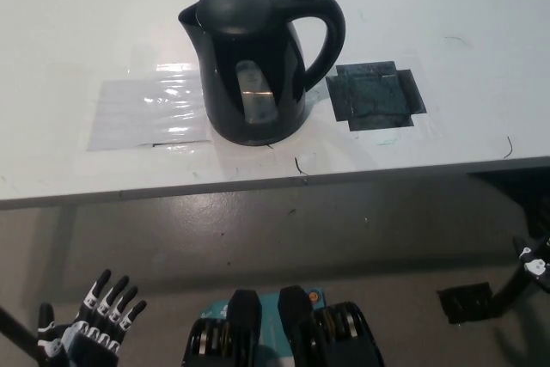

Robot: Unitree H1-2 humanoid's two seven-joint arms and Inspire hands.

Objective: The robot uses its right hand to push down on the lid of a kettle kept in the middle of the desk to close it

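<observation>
A black plastic electric kettle [256, 62] with its domed lid down stands upright in the middle of the white desk [481, 83], handle toward the right. The black-and-white left hand [86, 328] rests low, below the desk edge, fingers [116, 294] spread and holding nothing. Only a sliver of the black right hand [533, 259] shows at the right edge, so I cannot tell how its fingers stand.

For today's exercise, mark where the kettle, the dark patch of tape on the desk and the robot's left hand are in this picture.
kettle [251, 75], head view, on the front of its black body.
dark patch of tape [375, 94], head view, on the patch's middle.
left hand [93, 328], head view, on the middle of the hand, fingers apart.
</observation>
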